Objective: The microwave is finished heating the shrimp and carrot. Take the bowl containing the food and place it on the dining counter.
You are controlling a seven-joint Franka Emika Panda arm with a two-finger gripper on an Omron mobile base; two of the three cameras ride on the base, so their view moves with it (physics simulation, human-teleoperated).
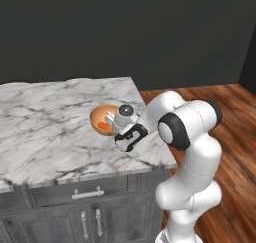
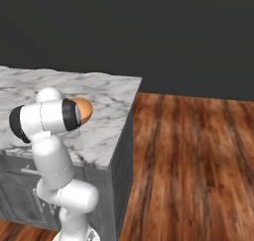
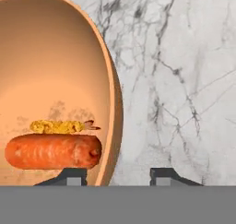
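The orange-tan bowl (image 1: 101, 118) (image 2: 85, 109) (image 3: 60, 71) rests on the white marble dining counter (image 1: 50, 132) (image 2: 109, 131) (image 3: 184, 80), near its right end. Inside the bowl lie the carrot (image 3: 50, 151) (image 1: 104, 125) and, just beyond it, a small yellow shrimp (image 3: 60, 126). My gripper (image 3: 120, 176) (image 1: 111, 122) stands open astride the bowl's near rim. One fingertip (image 3: 73, 174) is inside the bowl by the carrot, the other outside over the marble, both apart from the rim. The microwave is out of view.
The counter's right edge (image 2: 130, 106) drops to a wooden floor (image 2: 188, 155) just beyond the bowl. Grey cabinets with silver handles (image 1: 87, 193) sit under the slab. A wide stretch of marble runs left of the bowl. A dark wall stands behind.
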